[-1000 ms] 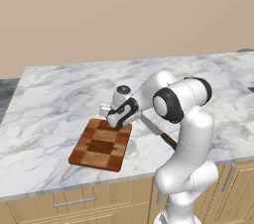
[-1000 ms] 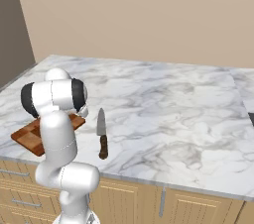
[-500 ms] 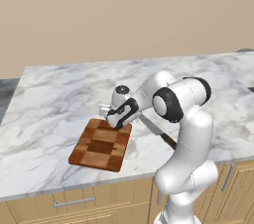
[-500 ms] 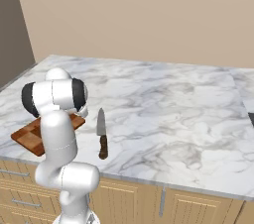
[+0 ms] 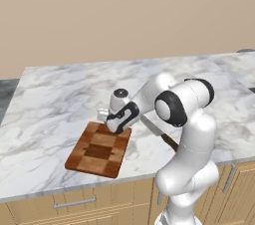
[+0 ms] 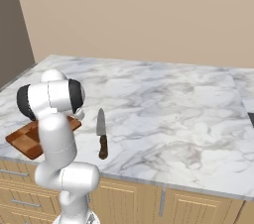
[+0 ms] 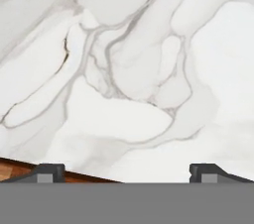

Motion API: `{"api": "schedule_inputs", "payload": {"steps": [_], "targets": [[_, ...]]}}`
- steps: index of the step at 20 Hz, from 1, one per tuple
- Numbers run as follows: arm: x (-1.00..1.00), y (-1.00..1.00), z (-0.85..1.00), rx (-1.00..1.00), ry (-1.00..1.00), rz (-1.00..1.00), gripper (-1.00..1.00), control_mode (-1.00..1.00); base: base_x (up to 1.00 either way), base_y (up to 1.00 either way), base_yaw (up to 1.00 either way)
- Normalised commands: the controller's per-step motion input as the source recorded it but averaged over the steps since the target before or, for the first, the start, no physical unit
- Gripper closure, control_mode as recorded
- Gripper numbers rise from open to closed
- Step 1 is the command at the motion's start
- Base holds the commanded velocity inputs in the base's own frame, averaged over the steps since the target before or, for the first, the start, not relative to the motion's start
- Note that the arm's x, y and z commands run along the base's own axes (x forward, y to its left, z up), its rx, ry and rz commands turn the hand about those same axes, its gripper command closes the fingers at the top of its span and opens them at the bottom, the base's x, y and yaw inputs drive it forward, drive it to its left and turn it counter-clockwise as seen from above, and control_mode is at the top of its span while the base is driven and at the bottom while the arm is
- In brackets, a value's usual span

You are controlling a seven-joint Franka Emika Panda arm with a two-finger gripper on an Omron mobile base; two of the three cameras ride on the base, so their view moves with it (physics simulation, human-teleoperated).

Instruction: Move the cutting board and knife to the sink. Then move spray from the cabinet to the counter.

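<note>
The gripper (image 7: pixel 126 172) is held low over the far edge of the cutting board (image 5: pixel 98 150), with its jaws spread fully wide and nothing gripped between them. The checkered board lies flat on the white marble counter (image 5: pixel 60 94), near the front edge. The knife (image 6: pixel 101 132) lies just beside the board, apart from it, its dark handle pointed toward the counter's front.

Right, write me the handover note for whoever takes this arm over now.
Gripper: open, holding nothing, low over the far edge of the checkered light-and-dark brown wooden cutting board.
Board lies flat on the white marble counter near its front edge.
Silver-bladed kitchen knife with dark wooden handle lies on the counter beside the board, untouched.
Done: board nudged slightly toward the front, nothing else moved yet.
Left: board and knife to sink, then spray from cabinet to counter.
</note>
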Motion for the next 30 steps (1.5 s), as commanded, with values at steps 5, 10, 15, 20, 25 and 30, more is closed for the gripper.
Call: {"api": "schedule_inputs", "payload": {"steps": [5,10,15,20,25,30], "targets": [[-0.59,0.29,-0.23,0.0,0.0,0.03,-1.0,-1.0,0.0,0.0,0.0],[-0.63,0.34,-0.23,0.0,-0.01,0.06,-1.0,-1.0,0.0,0.0,0.0],[-0.59,0.34,-0.24,0.0,0.0,0.06,-1.0,-1.0,0.0,0.0,0.0],[-0.52,0.31,-0.26,0.0,0.0,0.04,-1.0,-1.0,0.0,0.0,0.0],[-0.33,0.2,-0.26,0.0,0.0,0.02,-1.0,-1.0,0.0,0.0,0.0],[-0.03,0.06,-0.15,0.0,0.0,0.03,-1.0,-1.0,0.0,0.0,0.0]]}}
